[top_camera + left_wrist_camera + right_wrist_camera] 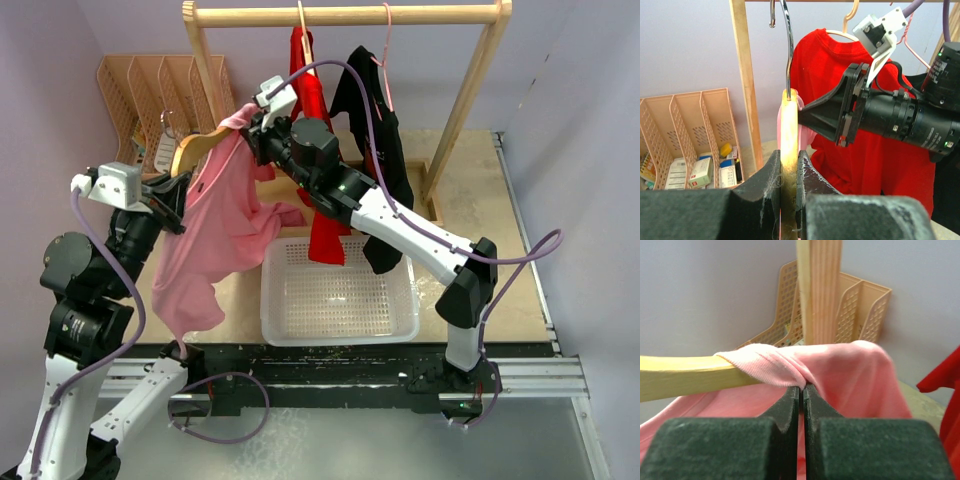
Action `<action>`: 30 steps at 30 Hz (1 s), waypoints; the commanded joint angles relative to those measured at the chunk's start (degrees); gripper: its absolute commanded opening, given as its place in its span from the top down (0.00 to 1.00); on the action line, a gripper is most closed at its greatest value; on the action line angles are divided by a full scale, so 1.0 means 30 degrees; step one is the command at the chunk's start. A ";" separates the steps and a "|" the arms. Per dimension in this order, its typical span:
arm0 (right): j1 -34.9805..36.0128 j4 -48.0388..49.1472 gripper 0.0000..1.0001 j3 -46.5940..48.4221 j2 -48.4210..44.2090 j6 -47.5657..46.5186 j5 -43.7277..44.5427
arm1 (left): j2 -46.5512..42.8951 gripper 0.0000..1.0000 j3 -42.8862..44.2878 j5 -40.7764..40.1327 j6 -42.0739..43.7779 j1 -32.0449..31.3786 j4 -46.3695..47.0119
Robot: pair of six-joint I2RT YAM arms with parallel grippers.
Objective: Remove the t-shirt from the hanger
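The left end effector (pixel 789 165) is gripping the wooden hanger (pixel 789 125) edge-on, its jaws nearly closed with the wood sandwiched between them and the metal hook sticking up above. It is holding the hanger out in front of the peach organizer (pixel 150 85), off to the left of the rack (pixel 345 14).

The pink t-shirt (pixel 215 230) is hanging from that hanger, drooping down over the left side of the counter (pixel 470 190) just beside the white basket (pixel 340 300). The right end effector (pixel 801 392) is reaching across from the right, and its jaws are pressed together on a fold of the pink fabric right where it is wrapping over the hanger's end. The cloth is bunching into the pinch and draping away to either side.

Behind the right arm, a red shirt (pixel 320 100) and a black shirt (pixel 385 150) are hanging on the rack's rail, above the basket.
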 commanded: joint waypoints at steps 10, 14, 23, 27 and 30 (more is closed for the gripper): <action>-0.0123 0.0442 1.00 0.0361 -0.1171 -0.1725 0.7056 | -0.2141 1.00 0.0905 0.2221 0.0246 -0.0032 -0.2910; -0.0323 0.0456 1.00 0.0657 -0.0740 -0.1545 0.7999 | -0.2842 1.00 0.0694 0.2553 -0.0049 -0.0035 -0.3411; -0.1418 -0.1043 1.00 0.1760 0.0481 -0.0612 0.8838 | -0.3708 1.00 0.0759 0.2951 -0.0153 -0.0032 -0.4034; -0.1632 -0.1505 1.00 0.1361 0.0451 -0.0211 0.9023 | -0.3670 1.00 0.0737 0.2619 -0.0162 -0.0031 -0.3975; -0.1633 -0.1622 1.00 0.0557 0.0115 -0.0096 0.9454 | -0.3655 1.00 0.0610 0.2132 -0.0188 -0.0035 -0.3662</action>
